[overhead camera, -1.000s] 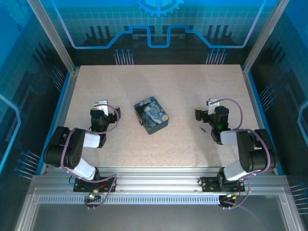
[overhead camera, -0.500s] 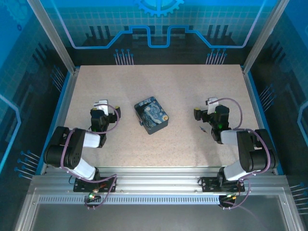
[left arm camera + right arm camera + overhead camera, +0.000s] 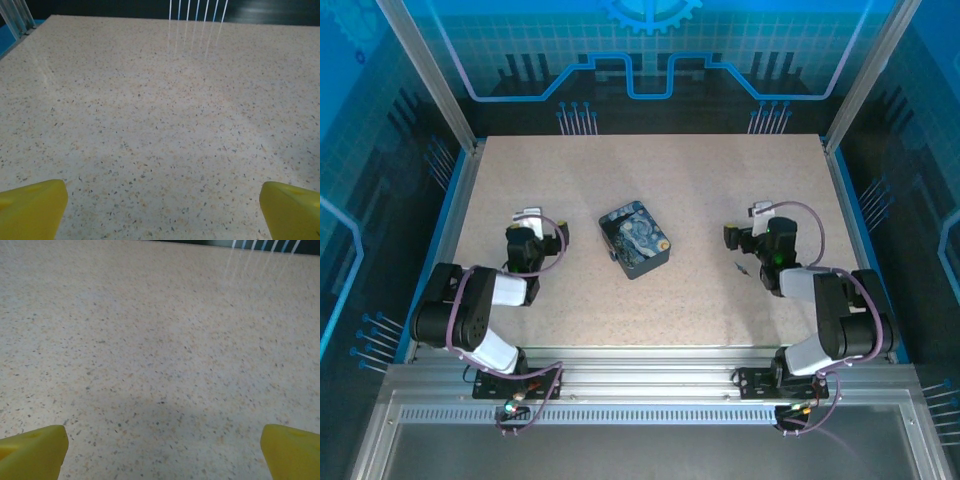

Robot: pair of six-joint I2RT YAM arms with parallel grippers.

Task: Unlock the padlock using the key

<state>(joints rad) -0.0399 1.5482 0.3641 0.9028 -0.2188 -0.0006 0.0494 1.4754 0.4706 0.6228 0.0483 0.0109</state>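
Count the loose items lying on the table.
2: a blue painted boxy object, perhaps the padlock, left of centre; a small dark item, perhaps the key, right of centre. Others may be hidden.

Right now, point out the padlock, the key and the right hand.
padlock [image 3: 636, 240], top view, its blue painted face
key [image 3: 741, 267], top view, its small dark body
right hand [image 3: 760, 230], top view, midway between fingertips

I'm looking into a robot test cell, a lab bench and not a home or shop. The speckled table [image 3: 650, 190] is boxed in by aluminium posts [image 3: 428, 75] and blue panels [image 3: 720, 50] printed with circuit lines and a gear. Two robot arms [image 3: 470, 320] are bolted to a slotted metal rail [image 3: 650, 385] along the near edge.
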